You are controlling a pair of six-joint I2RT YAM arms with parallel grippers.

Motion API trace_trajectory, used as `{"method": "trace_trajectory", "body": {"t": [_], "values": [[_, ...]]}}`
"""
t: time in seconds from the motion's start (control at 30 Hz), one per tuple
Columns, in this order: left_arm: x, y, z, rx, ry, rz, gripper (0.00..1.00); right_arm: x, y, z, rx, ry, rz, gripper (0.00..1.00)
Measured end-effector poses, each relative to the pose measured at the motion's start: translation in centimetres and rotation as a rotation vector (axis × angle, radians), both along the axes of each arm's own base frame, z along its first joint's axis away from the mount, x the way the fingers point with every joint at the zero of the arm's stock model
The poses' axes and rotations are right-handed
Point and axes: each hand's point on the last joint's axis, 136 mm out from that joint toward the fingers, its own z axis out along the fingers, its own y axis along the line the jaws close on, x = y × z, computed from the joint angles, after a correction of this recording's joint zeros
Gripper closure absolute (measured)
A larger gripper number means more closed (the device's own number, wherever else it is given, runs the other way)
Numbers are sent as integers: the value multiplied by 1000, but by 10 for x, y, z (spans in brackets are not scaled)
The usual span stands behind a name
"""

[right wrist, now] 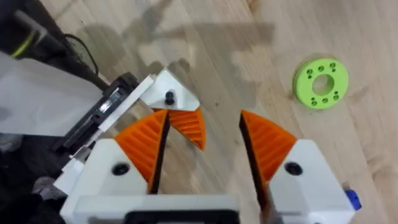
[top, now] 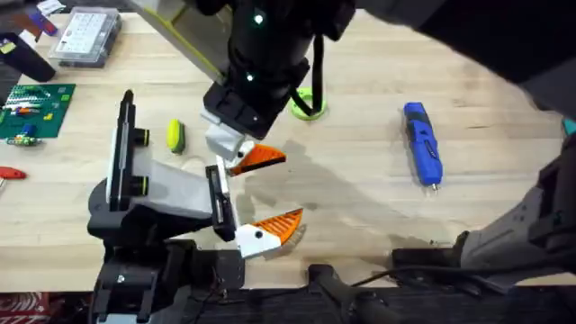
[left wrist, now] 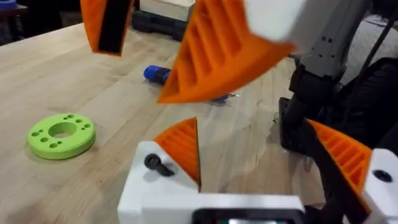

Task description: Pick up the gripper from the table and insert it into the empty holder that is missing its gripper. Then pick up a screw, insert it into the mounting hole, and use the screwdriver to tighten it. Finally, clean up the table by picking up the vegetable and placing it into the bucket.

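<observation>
Clearly the weak point is the gripper's seat. Starting at the left, your left pincer (left wrist: 252,124) is spread wide with nothing between its fingers. The holder (top: 162,193), a grey-and-black block of hard plates, stands by the desk's near edge, left of middle. Its fixed finger (top: 274,225) is ribbed orange plastic on a white base.

Beyond it, towards the far edge, lies the vegetable (top: 175,135). It is oval, smooth and yellow with a green end, so a careless pinch could make it roll.

The gripper (top: 261,157) sits at the far end of the holder's black rail. It is a small ribbed orange wedge on a white block. A dark spot marks its mounting hole, and whether that is a screw or a bare hole you cannot tell.

Your right pincer (right wrist: 204,117) hangs over it, jaws wide and gripping nothing, one finger just beside the wedge. If you lift away at an angle, that finger may drag the wedge askew or out of the rail.

Farther right are the flat lime-green ring (top: 306,103) and then the screwdriver (top: 423,144). The screwdriver is slim, round and glossy blue. It may roll, and its thin tip could skid off a screw head.
</observation>
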Motion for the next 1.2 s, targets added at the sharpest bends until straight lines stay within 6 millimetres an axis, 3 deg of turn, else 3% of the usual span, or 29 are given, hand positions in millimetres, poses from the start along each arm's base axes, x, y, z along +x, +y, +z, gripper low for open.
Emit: {"method": "trace_trajectory", "body": {"t": [0.17,0.57,0.97,1.07,1.2], "values": [[0,0,0,0,0,0,13,-5,3,3,28,25,10,370],[0,0,0,0,0,0,15,-25,14,2,57,95,53,402],[0,0,0,0,0,0,15,-22,25,-31,-8,139,56,419],[0,0,0,0,1,0,14,-21,26,-33,-10,140,56,524],[0,0,0,0,0,0,14,-21,26,-33,-11,140,56,761]]}}
